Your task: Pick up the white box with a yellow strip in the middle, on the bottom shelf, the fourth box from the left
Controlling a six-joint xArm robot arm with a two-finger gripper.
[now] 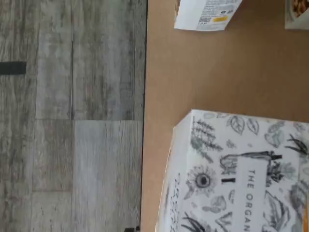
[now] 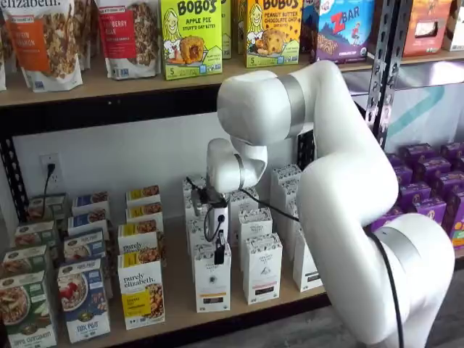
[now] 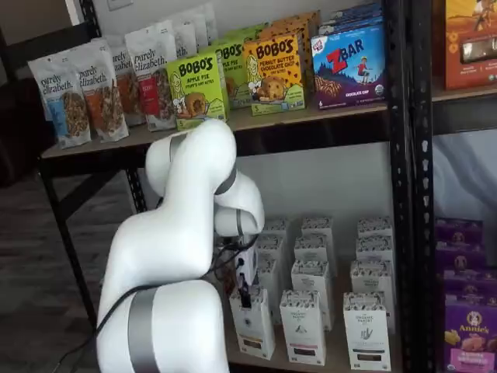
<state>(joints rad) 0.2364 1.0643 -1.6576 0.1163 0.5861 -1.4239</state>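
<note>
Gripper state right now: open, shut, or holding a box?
Gripper: fingers seen side-on over the white box, so open or shut cannot be told; nothing visibly held.

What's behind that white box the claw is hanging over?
Behind the white box, more matching white cartons stand in a row toward the back wall. The claw and arm cover part of them, so their number stays unclear.

Bobo's boxes (image 2: 191, 38) + Zbar box (image 2: 345, 29) on upper shelf w/ granola bags (image 2: 45, 40); purple Annie's boxes (image 3: 472, 330) lower right; wall outlet (image 2: 51, 169) behind.
</note>
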